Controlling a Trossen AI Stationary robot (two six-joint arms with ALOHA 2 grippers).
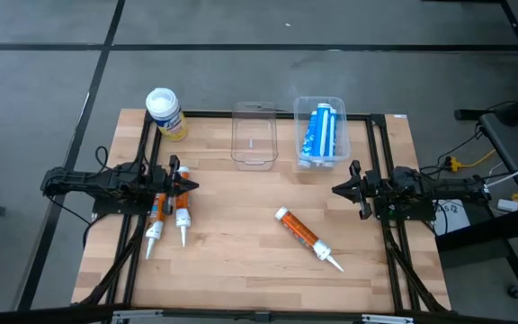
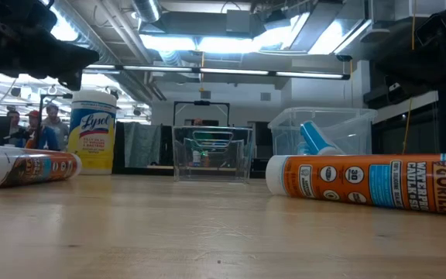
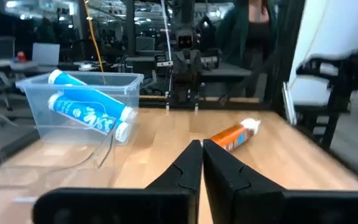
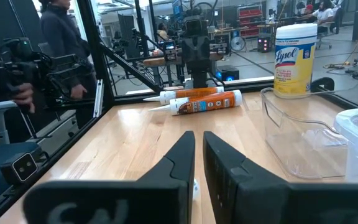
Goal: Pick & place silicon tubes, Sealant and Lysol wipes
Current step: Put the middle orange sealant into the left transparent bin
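On the bench: everything lay still across the wooden bench (image 1: 241, 243), the right arm parked at its edge, the left arm moving.
Lysol wipes: the canister (image 1: 164, 113) stood upright at the upper left of the overhead picture, just off the bench's back left corner, well apart from both pincers.
Lysol handling: it looked stiff-walled and fairly light, with a glossy yellow label that could slip; I judged the mid-body under the white lid the sensible place to hold, and its girth would need the fingers spread wide.
Orange tubes: a pair (image 1: 169, 216) lay side by side at mid-left, nozzles toward the lower edge, directly by the left pincer; a third tube (image 1: 306, 238) lay alone, slanted, right of centre.
Tube handling: these seemed rigid cartridges, round and apt to roll; a grip across the barrel's middle, not the thin nozzle, looked safest.
Blue tubes: these (image 1: 322, 133) sat already inside the lidless bin (image 1: 320, 101) at upper right.
Empty bin: a clear bin (image 1: 254, 135) stood at upper centre, just left of the filled one.
Left pincer: it (image 1: 187, 186) hung at mid-left over the tube pair, fingers pressed together, holding nothing.
Right pincer: it (image 1: 338, 190) waited at mid-right, fingers nearly together with only a narrow slit between them, empty.
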